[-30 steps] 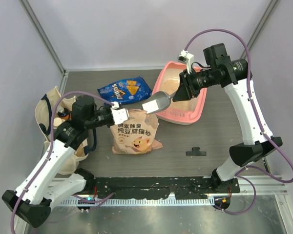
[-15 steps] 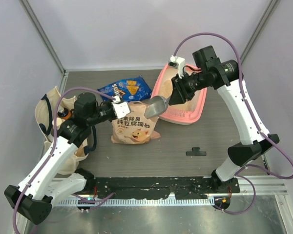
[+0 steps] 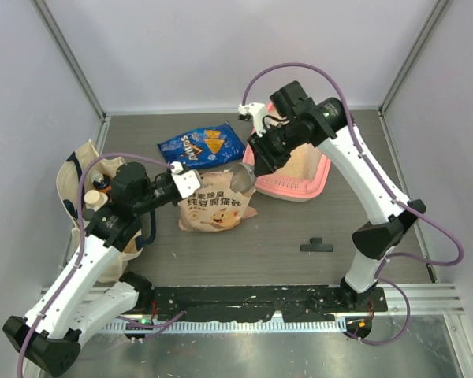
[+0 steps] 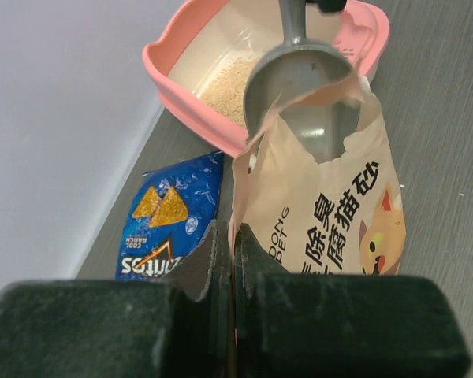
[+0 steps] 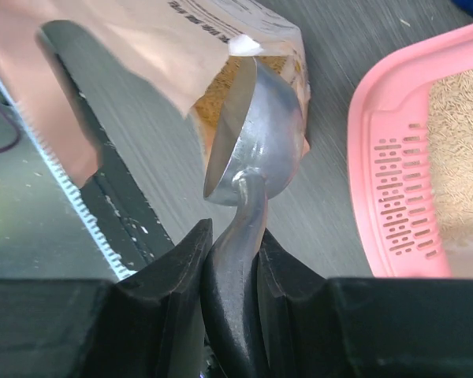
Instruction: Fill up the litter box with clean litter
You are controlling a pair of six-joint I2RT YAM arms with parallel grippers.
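Overhead, the right arm covered the left side of the litter box, and the scoop showed only as a grey bowl at the mouth of the litter bag. The left arm hid part of the cream tote bag. A small black object on the table was too small to identify. From the left wrist, the scoop's handle ran off the top edge. From the right wrist, the frame's right edge cut the box, and the handle's end was lost between the fingers.
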